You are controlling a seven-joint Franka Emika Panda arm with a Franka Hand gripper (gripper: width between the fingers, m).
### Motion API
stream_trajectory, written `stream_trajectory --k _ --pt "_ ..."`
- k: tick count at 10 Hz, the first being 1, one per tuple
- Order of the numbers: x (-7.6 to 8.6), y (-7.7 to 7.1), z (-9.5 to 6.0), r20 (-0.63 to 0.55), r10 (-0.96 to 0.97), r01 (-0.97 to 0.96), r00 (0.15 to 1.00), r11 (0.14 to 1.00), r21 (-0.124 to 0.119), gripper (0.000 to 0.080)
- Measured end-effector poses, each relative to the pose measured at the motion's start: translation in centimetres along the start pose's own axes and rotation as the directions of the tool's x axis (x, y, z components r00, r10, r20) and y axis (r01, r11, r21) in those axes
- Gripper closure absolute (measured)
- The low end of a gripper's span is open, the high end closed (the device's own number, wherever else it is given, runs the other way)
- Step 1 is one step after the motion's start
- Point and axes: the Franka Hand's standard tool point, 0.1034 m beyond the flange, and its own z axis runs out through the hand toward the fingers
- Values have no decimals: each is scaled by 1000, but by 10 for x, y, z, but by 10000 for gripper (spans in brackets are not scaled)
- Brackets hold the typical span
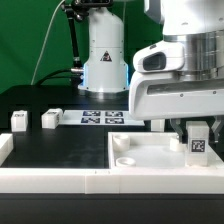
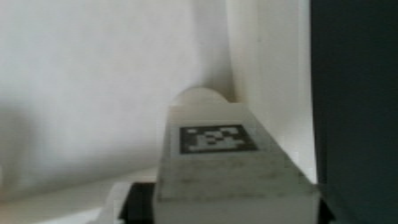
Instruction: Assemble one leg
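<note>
The large flat white panel (image 1: 150,155) serves as the landmark here. Nearest the exterior camera lies its front rim, and behind that a round corner socket (image 1: 124,159) sits empty at the corner toward the exterior view's left; nothing shows inside it. Other sockets appear at the panel's back corners.

Over the panel's near corner, toward the exterior view's right, the leg (image 1: 197,140) stands upright with its black-and-white tag facing the camera. The gripper (image 1: 196,126) comes down on it from above, and its fingers (image 1: 184,128) appear clenched on the leg's upper part; the wrist view agrees, with the tagged leg (image 2: 217,150) held close under the camera against the white panel. Whether the leg's foot already touches the panel cannot be told.

By its look the leg is a small, stiff plastic block, probably light, with smooth faces that may slip; a firm hold on two opposite flat sides, high up, seems best, leaving the foot free for the socket.

Beyond the panel, on the black table (image 1: 60,140), three more legs (image 1: 19,121) (image 1: 50,118) stand apart, and further back lies the marker board (image 1: 100,118)
</note>
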Motion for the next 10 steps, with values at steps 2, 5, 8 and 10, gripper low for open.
stream_trajectory --k 2,5,8,10 --pt "0 0 0 2 260 -260 966 966 2 506" --pt "0 0 1 7 545 -545 838 838 13 506" --pt "-2 -1 2 28 775 -775 632 631 18 506" --pt "-2 -2 2 30 843 -844 537 537 13 506"
